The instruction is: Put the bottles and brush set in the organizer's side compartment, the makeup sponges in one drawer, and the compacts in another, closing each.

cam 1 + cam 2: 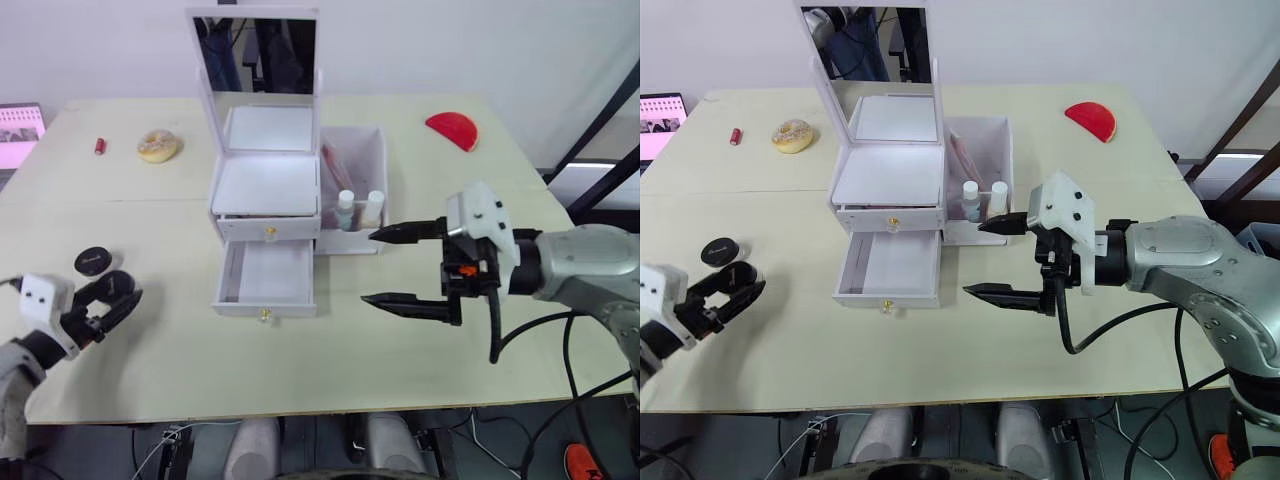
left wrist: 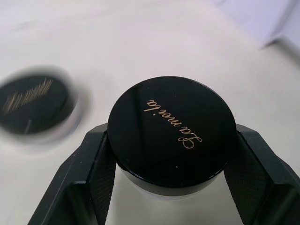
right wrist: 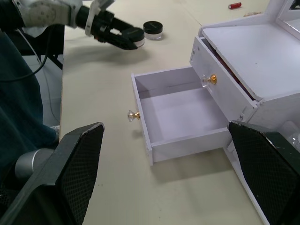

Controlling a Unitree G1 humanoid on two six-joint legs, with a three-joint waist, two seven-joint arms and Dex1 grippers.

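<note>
Well left of the white mirrored organizer, the left gripper has its fingers clamped on a round, black-lidded compact jar. It looks rigid, light and slick-sided, so gripping below the lid seems wise. A second black compact sits just beyond it. The organizer's lower drawer stands open and empty, with clear bench between. Right of the organizer, the right gripper hovers, fingers spread, holding nothing.

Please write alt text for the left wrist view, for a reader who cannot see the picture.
The left gripper holds a round black compact with gold script on its lid between its two black fingers. A second black compact lies on the pale table close beside it.
</note>
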